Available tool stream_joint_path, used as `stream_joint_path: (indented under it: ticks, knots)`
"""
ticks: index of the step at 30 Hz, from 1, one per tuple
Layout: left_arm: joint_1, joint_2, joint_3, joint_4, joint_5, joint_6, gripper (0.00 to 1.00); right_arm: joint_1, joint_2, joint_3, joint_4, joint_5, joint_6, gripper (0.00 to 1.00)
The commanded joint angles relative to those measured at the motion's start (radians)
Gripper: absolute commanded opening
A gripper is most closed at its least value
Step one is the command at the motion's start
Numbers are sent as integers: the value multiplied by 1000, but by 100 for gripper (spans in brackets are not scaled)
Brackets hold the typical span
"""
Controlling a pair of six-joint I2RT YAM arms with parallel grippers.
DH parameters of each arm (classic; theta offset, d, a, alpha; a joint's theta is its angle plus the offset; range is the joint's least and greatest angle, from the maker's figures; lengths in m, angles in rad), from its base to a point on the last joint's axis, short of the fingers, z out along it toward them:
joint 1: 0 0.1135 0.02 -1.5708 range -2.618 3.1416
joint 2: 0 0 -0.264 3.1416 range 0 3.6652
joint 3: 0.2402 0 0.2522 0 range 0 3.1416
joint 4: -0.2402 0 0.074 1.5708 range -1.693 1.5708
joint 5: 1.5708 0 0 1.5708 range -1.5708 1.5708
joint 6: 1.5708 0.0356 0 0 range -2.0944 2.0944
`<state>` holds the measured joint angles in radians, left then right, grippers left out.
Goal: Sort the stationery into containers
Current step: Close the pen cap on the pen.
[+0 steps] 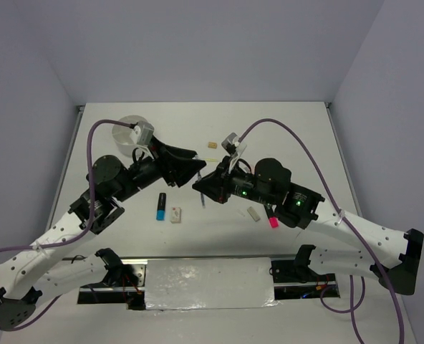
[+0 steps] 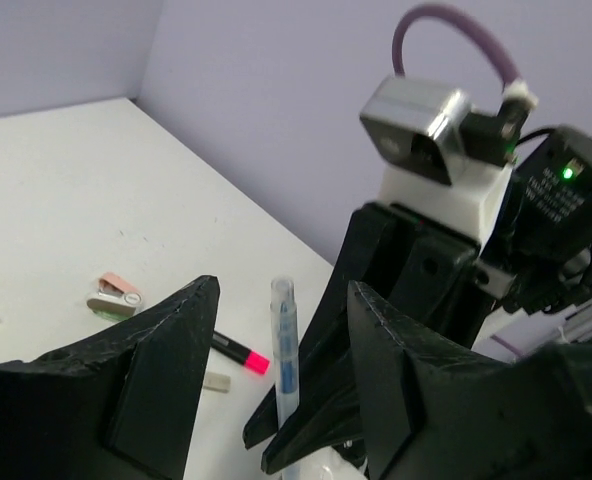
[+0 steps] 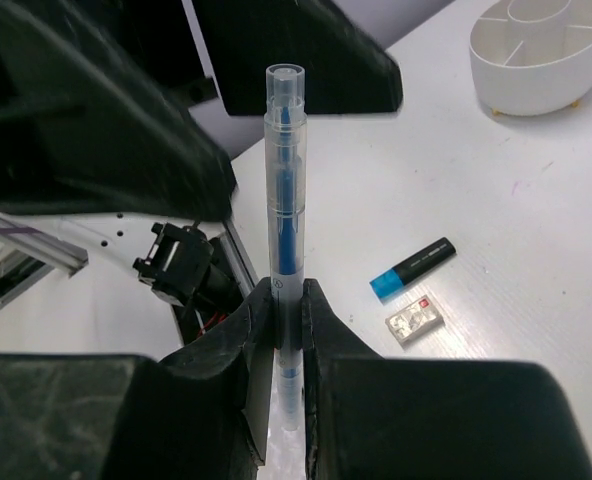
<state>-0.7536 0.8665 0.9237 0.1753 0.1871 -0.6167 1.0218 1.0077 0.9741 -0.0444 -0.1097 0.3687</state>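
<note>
Right wrist view: right gripper (image 3: 286,305) pinching clear pen (image 3: 284,190) with blue core, grip near the middle, rest of pen projecting beyond fingertips. Left wrist view: left gripper (image 2: 286,290) spread, one finger either side of same pen, gap visible on both sides, no contact. Top external view: both grippers meet mid-table (image 1: 298,136). Blue-and-black marker (image 1: 160,206) and white eraser (image 1: 176,213) lie side by side toward near edge. White divided cup (image 1: 126,129) far left, well apart from pen.

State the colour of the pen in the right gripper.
Clear barrel with a blue core; the pen shows best in the right wrist view.
</note>
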Motion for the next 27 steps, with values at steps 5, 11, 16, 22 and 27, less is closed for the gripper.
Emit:
stream_joint_path:
  ticks: [5, 11, 16, 22, 27]
  knots:
    - [-4, -9, 69, 15, -43, 37, 57, 8, 3, 20, 29, -8, -11, 0]
    - [-4, 8, 37, 27, -15, 22, 47, 9, 17, 52, 6, -4, -22, 0]
    - [-4, 22, 23, 23, 21, 12, 9, 9, 37, 101, -11, 18, -42, 0]
    - [-4, 9, -52, -2, 20, 3, 0, 1, 112, 319, -77, 83, -138, 0]
    - [-6, -6, -114, -5, 35, -14, 0, -14, 259, 642, -141, 94, -209, 0]
